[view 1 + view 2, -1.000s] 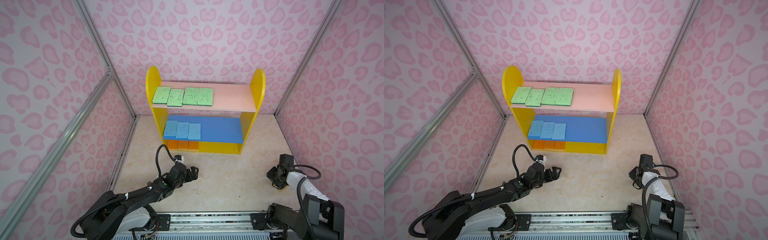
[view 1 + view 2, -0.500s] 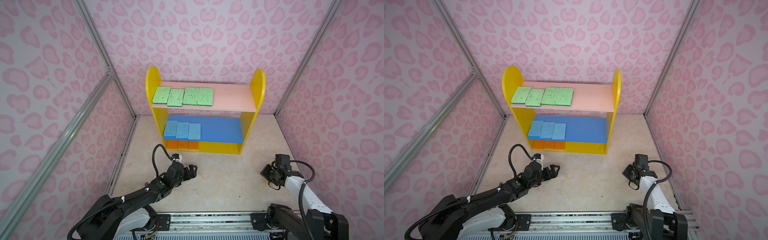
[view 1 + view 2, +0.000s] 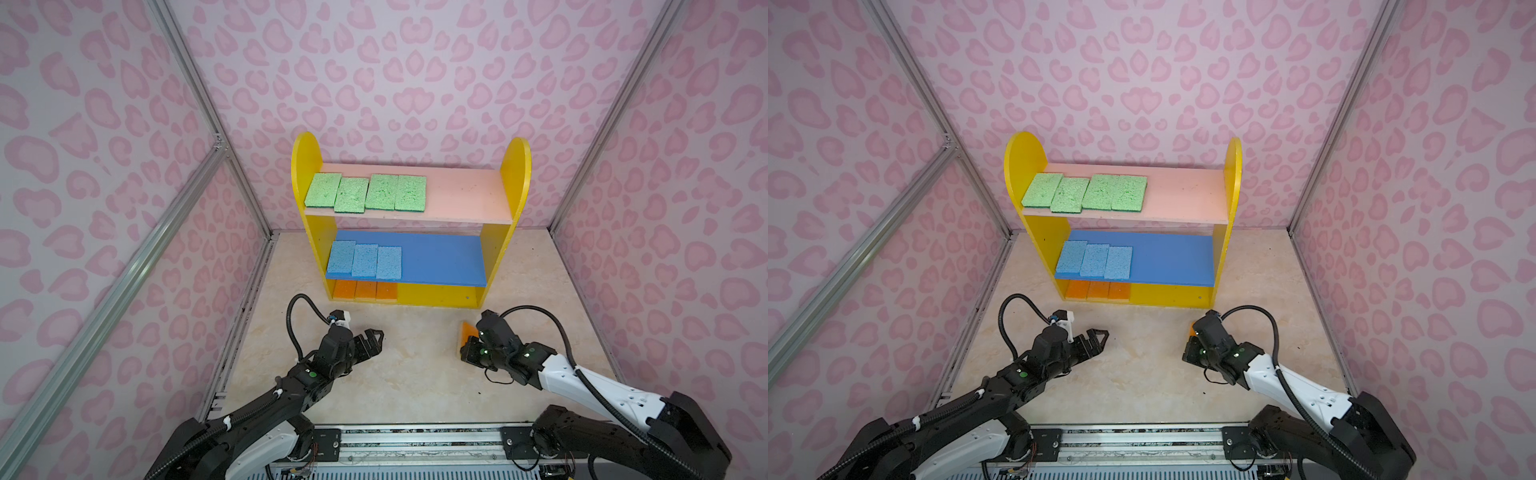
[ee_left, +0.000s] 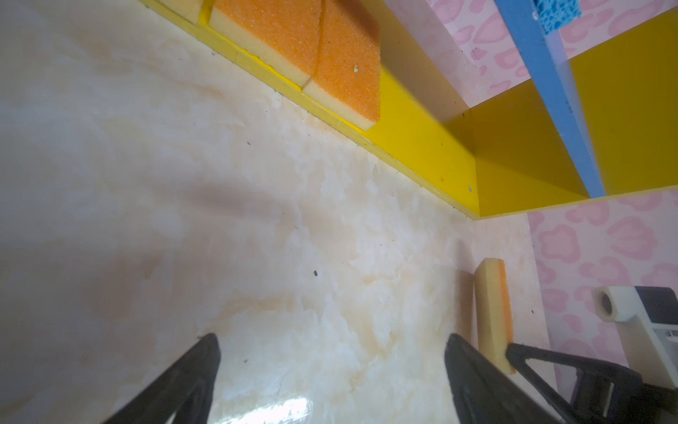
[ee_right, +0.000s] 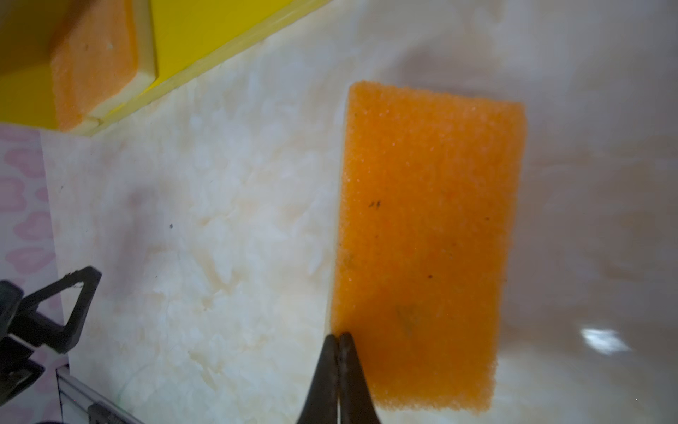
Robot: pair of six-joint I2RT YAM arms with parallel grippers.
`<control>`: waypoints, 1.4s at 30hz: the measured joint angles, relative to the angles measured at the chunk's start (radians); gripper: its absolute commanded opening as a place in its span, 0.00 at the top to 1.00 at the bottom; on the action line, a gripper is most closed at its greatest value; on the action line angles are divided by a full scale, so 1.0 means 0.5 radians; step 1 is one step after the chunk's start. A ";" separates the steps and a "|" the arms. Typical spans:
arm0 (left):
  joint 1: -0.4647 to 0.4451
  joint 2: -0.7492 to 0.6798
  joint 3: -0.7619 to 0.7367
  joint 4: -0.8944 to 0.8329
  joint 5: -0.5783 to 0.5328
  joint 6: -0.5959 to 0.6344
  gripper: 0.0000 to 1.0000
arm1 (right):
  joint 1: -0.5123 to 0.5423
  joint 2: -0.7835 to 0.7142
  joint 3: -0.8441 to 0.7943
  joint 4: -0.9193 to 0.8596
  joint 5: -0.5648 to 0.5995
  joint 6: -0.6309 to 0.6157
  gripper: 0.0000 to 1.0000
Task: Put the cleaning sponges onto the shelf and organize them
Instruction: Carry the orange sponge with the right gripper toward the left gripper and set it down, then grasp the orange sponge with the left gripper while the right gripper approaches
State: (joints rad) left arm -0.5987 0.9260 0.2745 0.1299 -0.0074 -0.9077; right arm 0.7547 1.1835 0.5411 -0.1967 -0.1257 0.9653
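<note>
The shelf (image 3: pixel 515 174) is whole in both top views, standing against the back wall. It is smooth painted wood with yellow round-topped sides, a pink board (image 3: pixel 461 195), a blue board (image 3: pixel 440 259) and a yellow base (image 3: pixel 436 294). My wrist views catch only slices of it, cut off by the frame. The glossy marbled floor (image 3: pixel 415 386) spreads in front.

Four green sponges (image 3: pixel 365 193) lie side by side at the left end of the pink board, and three blue sponges (image 3: pixel 365 261) sit likewise on the blue board. From above, three orange sponges (image 3: pixel 365 290) on the base show only a front strip under the blue board. The left wrist view shows their grainy orange tops over pale foam.

The fourth orange sponge (image 5: pixel 425 242) is down at the floor before the shelf's right end. From above, the right arm covers all but a corner (image 3: pixel 469 331). The right wrist view gives its full pitted face, and the left wrist view its pale edge (image 4: pixel 489 312). I cannot tell whether it lies flat or tipped.

The right gripper (image 5: pixel 337 336) is pinched tip to tip at that sponge's edge with no foam between, and I cannot tell whether it touches. The left gripper (image 4: pixel 330 348) is spread wide and holds nothing, low over bare floor.
</note>
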 measured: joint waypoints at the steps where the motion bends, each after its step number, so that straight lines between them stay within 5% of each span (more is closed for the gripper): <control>1: 0.014 -0.045 -0.015 -0.029 0.005 -0.001 0.04 | 0.074 0.107 0.050 0.087 0.013 0.017 0.93; 4: 0.066 -0.220 -0.069 -0.153 0.023 -0.013 0.03 | 0.211 0.443 0.208 0.346 -0.008 0.056 0.84; 8: 0.090 -0.494 -0.117 -0.341 0.043 -0.013 0.00 | 0.305 0.768 0.368 0.615 -0.061 0.063 0.58; 14: 0.093 -0.608 -0.102 -0.527 0.142 0.052 0.25 | 0.359 0.791 0.376 0.903 -0.114 0.021 0.48; 25: -0.327 0.255 0.336 -0.400 0.141 0.189 0.32 | 0.063 0.139 -0.001 0.853 -0.094 -0.018 0.48; 36: -0.428 0.953 0.697 -0.148 0.129 0.246 0.32 | -0.629 -0.806 -0.346 0.323 -0.183 -0.113 0.48; 42: -0.443 1.166 0.769 -0.054 0.171 0.237 0.33 | -0.977 -0.947 -0.446 0.156 -0.396 -0.161 0.48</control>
State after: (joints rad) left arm -0.8204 1.5089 0.6590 0.1028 0.0780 -0.7891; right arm 0.2661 0.7101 0.3183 -0.1184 -0.3237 0.8848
